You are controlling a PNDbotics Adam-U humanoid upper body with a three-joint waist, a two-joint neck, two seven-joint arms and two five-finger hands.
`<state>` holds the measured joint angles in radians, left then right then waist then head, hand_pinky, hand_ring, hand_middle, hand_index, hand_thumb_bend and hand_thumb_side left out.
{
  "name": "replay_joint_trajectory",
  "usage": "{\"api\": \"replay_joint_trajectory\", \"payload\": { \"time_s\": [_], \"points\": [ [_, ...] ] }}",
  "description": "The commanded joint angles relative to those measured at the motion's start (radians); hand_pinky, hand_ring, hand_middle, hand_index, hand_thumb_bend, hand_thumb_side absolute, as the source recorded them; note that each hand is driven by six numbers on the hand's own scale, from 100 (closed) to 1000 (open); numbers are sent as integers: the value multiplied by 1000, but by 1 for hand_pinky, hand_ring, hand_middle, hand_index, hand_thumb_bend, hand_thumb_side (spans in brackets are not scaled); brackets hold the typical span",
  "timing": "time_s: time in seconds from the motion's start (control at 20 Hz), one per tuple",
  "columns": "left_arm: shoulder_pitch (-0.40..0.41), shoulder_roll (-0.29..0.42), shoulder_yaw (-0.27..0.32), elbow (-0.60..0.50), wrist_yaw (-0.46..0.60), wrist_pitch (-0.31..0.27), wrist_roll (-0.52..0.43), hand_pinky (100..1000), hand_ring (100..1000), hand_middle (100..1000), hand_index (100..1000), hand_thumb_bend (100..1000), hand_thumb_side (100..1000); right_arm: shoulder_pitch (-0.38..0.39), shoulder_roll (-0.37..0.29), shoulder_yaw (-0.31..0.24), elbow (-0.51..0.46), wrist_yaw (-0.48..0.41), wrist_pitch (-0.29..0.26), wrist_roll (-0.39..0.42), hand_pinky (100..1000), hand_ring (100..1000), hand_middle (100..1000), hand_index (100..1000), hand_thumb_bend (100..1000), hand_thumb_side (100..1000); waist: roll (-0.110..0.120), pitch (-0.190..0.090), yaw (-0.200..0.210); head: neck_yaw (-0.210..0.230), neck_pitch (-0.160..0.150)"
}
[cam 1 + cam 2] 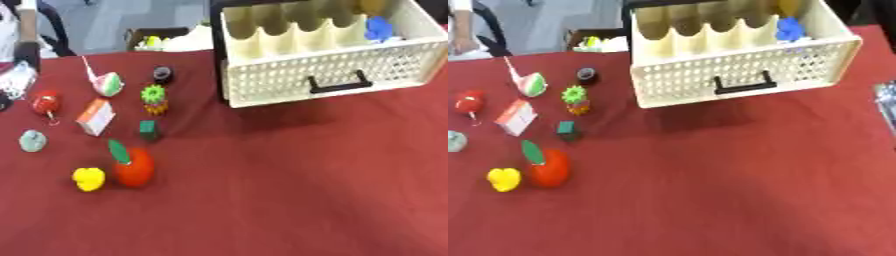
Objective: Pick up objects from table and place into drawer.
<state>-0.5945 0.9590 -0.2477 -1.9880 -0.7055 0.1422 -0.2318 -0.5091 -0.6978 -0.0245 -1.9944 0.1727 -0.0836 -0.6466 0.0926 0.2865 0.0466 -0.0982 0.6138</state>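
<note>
Neither robot hand shows in either view, so their state cannot be told; nothing is held or in transit, and the step in hand looks like the pause before a fresh pick, with the toys waiting on the red table (pixel 289 200).

Taking the cream perforated drawer (pixel 324 70) as the landmark, and going left to right: farthest to its left lie a red round toy (pixel 45 102) and, nearer the camera, a pale grey-green lump (pixel 32 140); next a yellow toy (pixel 88 178) just beside a red tomato-like fruit with a green leaf (pixel 134 167), both well left of the drawer and nearer the camera; then a small white and orange carton (pixel 95 116) and a watermelon slice (pixel 108 83); closer to the drawer, a dark green cube (pixel 149 129), a spiky green-topped toy (pixel 155 99) and a small black round thing (pixel 162 74), the last near the drawer's left front corner.

The drawer stands pulled out, its black handle (pixel 338 82) facing the camera; a blue thing (pixel 790 28) already lies in its far right part.

The next move, as I judge it, calls for a hand to come in over the left cluster, likely the left one; the pieces nearest the drawer make the shortest carry.
</note>
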Motion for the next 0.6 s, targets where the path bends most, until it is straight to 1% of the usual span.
{"api": "replay_joint_trajectory", "payload": {
  "time_s": [0.05, 0.15, 0.25, 0.3, 0.35, 0.45, 0.5, 0.6],
  "points": [
    [-25, 45, -29, -12, -1, 6, -64, 713, 702, 767, 1000, 118, 912, -11, -15, -8, -6, -5, -1, 5, 449, 471, 413, 783, 100, 449, -2, -18, -2, 5, -16],
    [-32, 45, -49, -12, 5, 11, -105, 717, 709, 779, 1000, 124, 903, -12, -13, -8, -6, -5, 0, 8, 449, 471, 412, 783, 100, 449, -1, -17, -4, 5, -20],
    [-40, 42, -65, -12, 13, 12, -133, 719, 730, 810, 1000, 143, 894, -12, -11, -7, -6, -6, 0, 11, 449, 471, 412, 783, 100, 442, -1, -15, -6, 6, -23],
    [-43, 41, -71, -12, 17, 11, -144, 720, 734, 807, 1000, 149, 893, -12, -10, -7, -6, -7, 0, 12, 449, 471, 412, 783, 100, 440, -1, -15, -7, 6, -24],
    [-45, 39, -79, -12, 23, 10, -157, 722, 739, 816, 1000, 188, 911, -12, -10, -6, -6, -7, 0, 13, 449, 470, 412, 783, 100, 448, -1, -14, -7, 7, -25],
    [-51, 33, -95, -12, 34, 9, -189, 728, 749, 825, 1000, 219, 937, -13, -8, -5, -6, -9, 0, 16, 449, 471, 413, 783, 100, 448, -1, -14, -8, 8, -25],
    [-55, 30, -101, -12, 41, 10, -202, 728, 749, 825, 1000, 219, 937, -14, -7, -5, -6, -9, 0, 17, 449, 471, 413, 783, 100, 448, 0, -14, -8, 9, -25],
    [-64, 22, -117, -12, 58, 12, -226, 730, 757, 831, 1000, 270, 981, -14, -5, -3, -6, -11, -1, 19, 448, 470, 412, 782, 100, 448, 0, -13, -8, 9, -26]
  ]
}}
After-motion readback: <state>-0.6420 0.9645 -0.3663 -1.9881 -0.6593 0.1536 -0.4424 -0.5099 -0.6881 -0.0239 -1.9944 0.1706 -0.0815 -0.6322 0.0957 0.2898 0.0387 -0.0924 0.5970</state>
